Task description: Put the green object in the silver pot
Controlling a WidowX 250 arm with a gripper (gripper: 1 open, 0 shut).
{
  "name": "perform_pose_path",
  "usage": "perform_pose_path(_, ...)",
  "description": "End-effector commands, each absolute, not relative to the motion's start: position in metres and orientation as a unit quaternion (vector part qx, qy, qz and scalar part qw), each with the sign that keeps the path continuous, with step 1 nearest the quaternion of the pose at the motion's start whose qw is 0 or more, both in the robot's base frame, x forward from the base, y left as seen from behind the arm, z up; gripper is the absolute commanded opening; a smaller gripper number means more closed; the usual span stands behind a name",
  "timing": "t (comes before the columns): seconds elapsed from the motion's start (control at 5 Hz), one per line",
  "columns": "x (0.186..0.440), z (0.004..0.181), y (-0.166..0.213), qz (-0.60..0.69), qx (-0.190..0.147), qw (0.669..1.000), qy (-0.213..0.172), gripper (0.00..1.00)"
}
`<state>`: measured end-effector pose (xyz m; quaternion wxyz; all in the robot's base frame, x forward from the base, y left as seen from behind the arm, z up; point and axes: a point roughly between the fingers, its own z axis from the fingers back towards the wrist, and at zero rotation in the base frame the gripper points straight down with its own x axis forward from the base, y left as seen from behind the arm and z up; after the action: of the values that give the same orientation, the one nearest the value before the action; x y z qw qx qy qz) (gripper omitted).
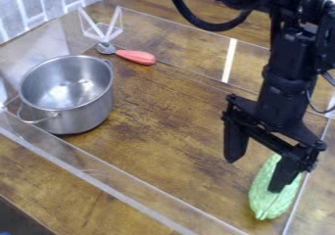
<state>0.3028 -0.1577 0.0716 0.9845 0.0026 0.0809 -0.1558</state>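
End effector (273, 166) wide open, gripping nothing, pointing down over green object (273, 194), which lies on table (144, 131) at lower right. Silver pot (63, 93) empty, well apart at left. Grasp, carry, drop all remain.

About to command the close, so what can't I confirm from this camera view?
- Upper end of the green object: hidden behind the gripper.
- Whether the open jaws straddle it or hang above: height unreadable from this angle.
- Near inner wall of the silver pot: hidden by its rim.
- Arm's upper part: cut off by top edge.
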Motion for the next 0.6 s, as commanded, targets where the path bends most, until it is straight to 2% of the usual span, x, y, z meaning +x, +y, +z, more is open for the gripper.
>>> perform_pose_path(0.0,0.3144,0.0895,-0.1514,-0.133,-0.011,0.989,0.057,1.0)
perform_pose_path(0.4,0.319,0.0923,-0.1532,-0.096,-0.017,0.993,0.073,1.0)
